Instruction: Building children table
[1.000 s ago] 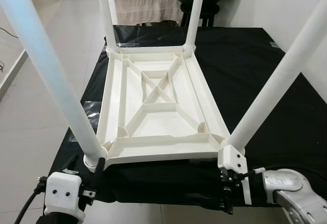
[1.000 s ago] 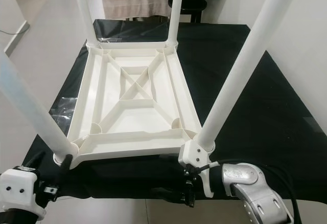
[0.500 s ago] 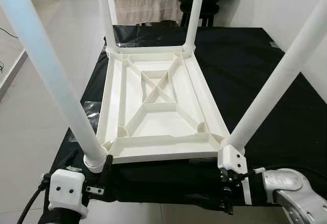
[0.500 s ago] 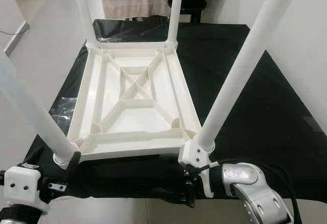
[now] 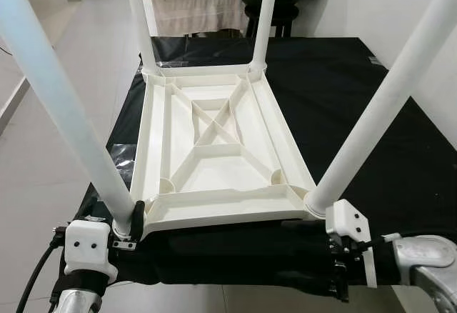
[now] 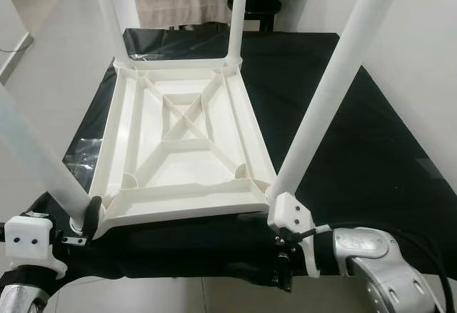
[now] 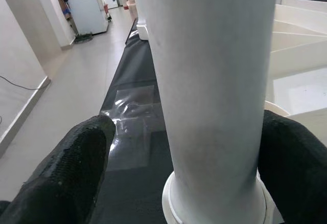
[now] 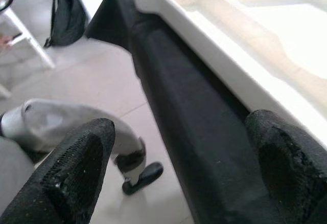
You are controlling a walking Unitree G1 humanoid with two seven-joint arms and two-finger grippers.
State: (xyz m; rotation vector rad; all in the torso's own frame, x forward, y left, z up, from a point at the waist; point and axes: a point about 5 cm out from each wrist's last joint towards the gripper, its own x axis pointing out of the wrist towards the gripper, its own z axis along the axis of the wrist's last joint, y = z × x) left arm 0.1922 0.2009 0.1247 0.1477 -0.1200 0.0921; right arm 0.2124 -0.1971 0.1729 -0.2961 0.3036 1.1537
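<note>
The left gripper sits at the near left corner of the upturned white children's table, its two black fingers spread to either side of the near left leg just above the socket, close to the tube though contact cannot be confirmed. Beyond that gripper, on its outer side, a clear plastic bag lies on the black cloth that covers the work surface. The tabletop lies flat on the cloth with its ribbed underside up, an X-shaped brace at its middle, and its four white legs stand upright at the corners; the far left leg and far right leg are well ahead of both grippers. The near right leg rises just ahead of and inward from the right gripper, which is at the cloth's front edge, just in front and to the right of the near right corner, its fingers wide apart and holding nothing. Below that gripper is pale tiled floor, with a black bag farther off.
</note>
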